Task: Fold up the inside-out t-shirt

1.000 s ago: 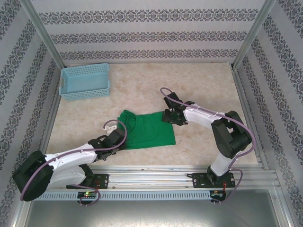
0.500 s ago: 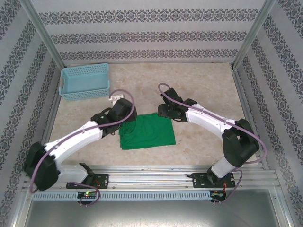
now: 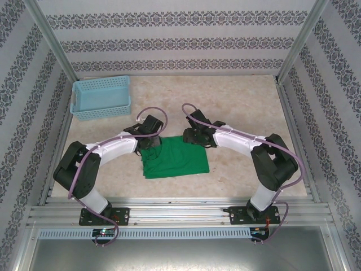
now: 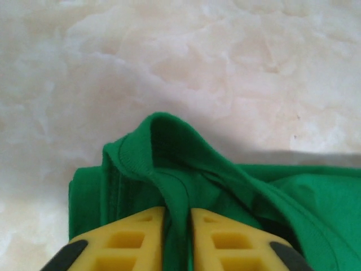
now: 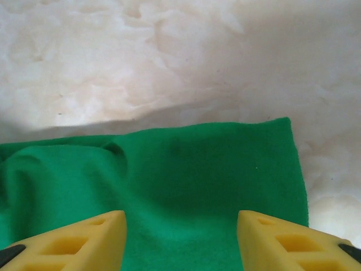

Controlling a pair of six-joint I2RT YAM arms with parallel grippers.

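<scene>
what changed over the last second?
The left tool swung from the near left corner of the shirt to its far left edge and now pinches a fold by the collar. The right tool slid slightly left along the far edge, open. Shirt roughly in place; basket unmoved.

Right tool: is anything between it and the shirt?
Nothing visible. The right tool stands open just over the shirt, with only bare green cloth below it. The left tool is shut on a fold of the shirt.
</scene>
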